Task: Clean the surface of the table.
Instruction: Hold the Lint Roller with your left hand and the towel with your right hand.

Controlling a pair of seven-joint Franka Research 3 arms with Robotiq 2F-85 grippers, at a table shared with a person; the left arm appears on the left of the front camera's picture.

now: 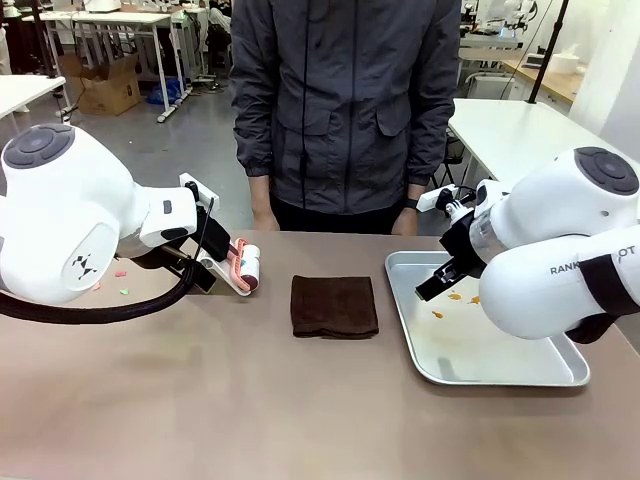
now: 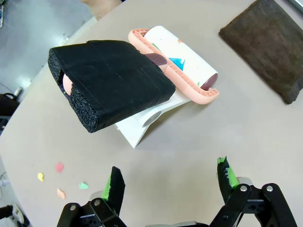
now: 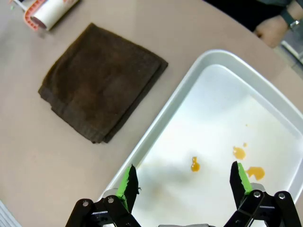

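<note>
The tan-brown table (image 1: 250, 400) carries a folded dark brown cloth (image 1: 335, 305) at its middle. Left of the cloth lies a lint roller (image 2: 182, 66) with a pink frame, a white roll and a black foam handle (image 2: 111, 80), resting on a white stand. My left gripper (image 2: 170, 177) hovers open just short of that handle, holding nothing. Small coloured paper scraps (image 2: 59, 166) lie on the table beside it. My right gripper (image 3: 183, 179) hangs open over the silver tray (image 3: 161, 125), empty, and it also appears in the front view (image 1: 435, 285).
Orange smears (image 3: 239, 152) dot the tray's floor. A person in a dark jacket (image 1: 345, 100) stands at the far edge, one hand (image 3: 272, 28) near the tray's far corner. The scraps (image 1: 120, 272) lie by my left arm. White tables stand behind.
</note>
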